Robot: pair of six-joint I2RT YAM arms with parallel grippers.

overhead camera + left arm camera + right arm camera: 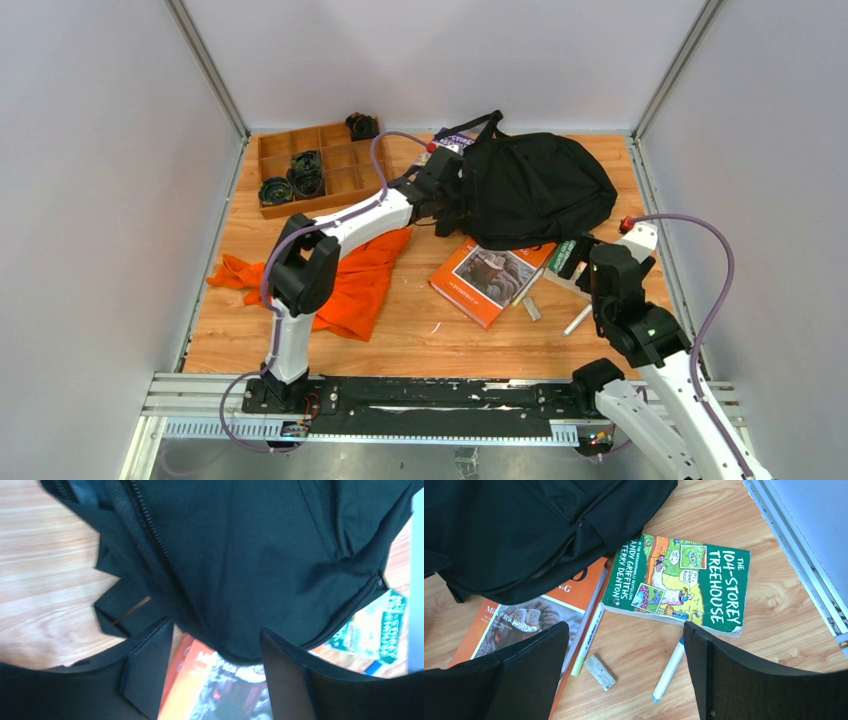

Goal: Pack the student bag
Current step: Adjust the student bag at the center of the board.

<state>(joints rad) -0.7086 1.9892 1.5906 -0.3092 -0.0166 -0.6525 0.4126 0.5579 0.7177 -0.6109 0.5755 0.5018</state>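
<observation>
Straddling the left edge of the bag (540, 185), the left jaws stand apart with fabric and a zip line between them, clamped on nothing. Risk: shutting here pinches only loose outer cloth, so a lift would drag or tip the whole bag instead of opening it. The cause is soft fabric with no firm edge. The zip looks shut in the left wrist view but I cannot tell for sure; if shut, nothing goes in. The bag lies on its side, far centre-right on the surface (400, 340), its lower edge resting on an orange book (490, 280). A pull on the bag could drag that book along. The right jaws are released and wide, hovering over a green book (679, 577), holding nothing. Risk: a flat book on wood gives poor purchase, so the jaws may slip or shove it into the marker (669, 670), pen (588, 637) and eraser (600, 671) just beside it.

Surface: wood-grain board. Left to right:
- compartment tray (345, 180) at far left with dark round items
- orange cloth (350, 280) crumpled under the left arm (340, 225)
- books, bag, stationery

Another book (452, 140) pokes out behind the bag.

Room: plain pale walls on three sides, metal corner posts, and a rail (400, 395) along the near edge under the arm bases.
</observation>
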